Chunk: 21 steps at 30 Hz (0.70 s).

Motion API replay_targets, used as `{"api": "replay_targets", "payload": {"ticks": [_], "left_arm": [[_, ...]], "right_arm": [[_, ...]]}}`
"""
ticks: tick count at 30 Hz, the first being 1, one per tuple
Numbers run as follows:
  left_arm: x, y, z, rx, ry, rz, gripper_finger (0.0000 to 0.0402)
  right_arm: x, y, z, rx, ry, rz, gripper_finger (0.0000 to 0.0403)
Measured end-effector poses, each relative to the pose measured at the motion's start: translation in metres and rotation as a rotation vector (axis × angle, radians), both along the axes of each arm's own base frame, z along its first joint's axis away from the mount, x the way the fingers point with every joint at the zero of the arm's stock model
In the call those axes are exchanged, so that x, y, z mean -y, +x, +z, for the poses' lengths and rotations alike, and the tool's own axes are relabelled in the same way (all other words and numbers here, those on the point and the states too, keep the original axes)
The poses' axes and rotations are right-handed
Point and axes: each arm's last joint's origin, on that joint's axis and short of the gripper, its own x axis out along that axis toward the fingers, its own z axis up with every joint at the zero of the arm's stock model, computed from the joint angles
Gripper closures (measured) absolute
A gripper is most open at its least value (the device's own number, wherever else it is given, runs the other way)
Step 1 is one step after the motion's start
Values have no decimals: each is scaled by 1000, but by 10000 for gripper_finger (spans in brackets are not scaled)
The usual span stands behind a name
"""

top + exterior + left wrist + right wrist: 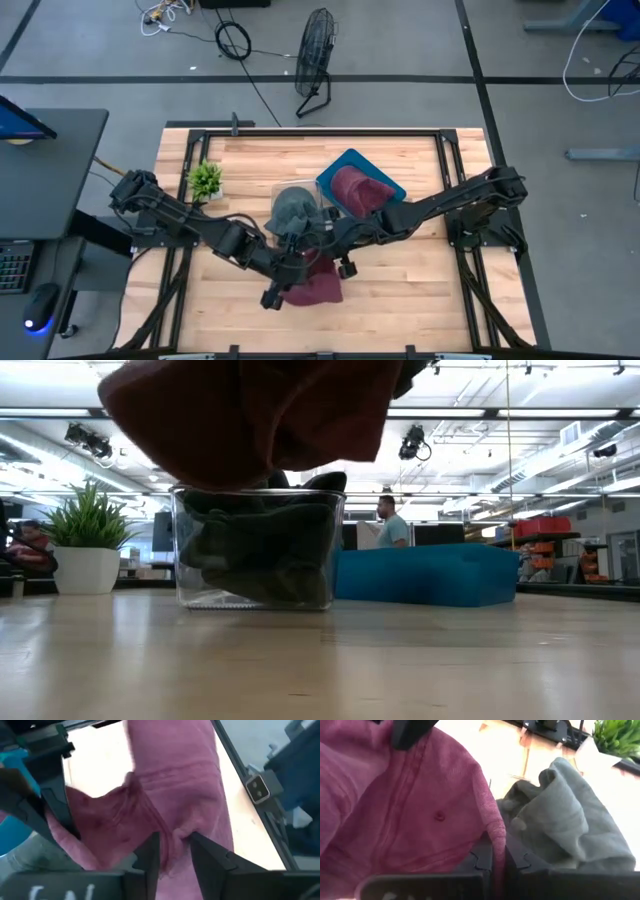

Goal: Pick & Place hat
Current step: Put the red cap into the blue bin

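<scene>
Maroon hat [410, 815], soft, crumpled; stitched seams, button on crown.

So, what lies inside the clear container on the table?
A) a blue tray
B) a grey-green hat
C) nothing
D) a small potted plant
B: the clear container holds a crumpled grey-green hat; the potted plant and the blue tray stand beside it.

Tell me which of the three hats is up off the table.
The maroon hat at the table's front, pinched by the right gripper. The other maroon hat lies on the blue tray; the grey hat fills the clear box.
</scene>
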Motion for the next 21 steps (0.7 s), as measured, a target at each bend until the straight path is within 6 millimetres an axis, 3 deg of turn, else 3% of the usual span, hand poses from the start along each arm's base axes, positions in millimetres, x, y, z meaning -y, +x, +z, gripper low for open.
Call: {"api": "replay_targets", "payload": {"ticks": [6,15,18,21], "left_arm": [[0,2,2,22,-39,73,261],[-4,1,12,121,39,142,271],[-8,-2,15,143,97,197,276],[-9,-1,15,155,123,224,280]], "right_arm": [[4,-28,24,-65,47,-77,392],[20,-93,50,-291,-13,-263,391],[29,-111,54,-338,-130,-392,391],[41,-119,59,-270,-303,-584,391]]}}
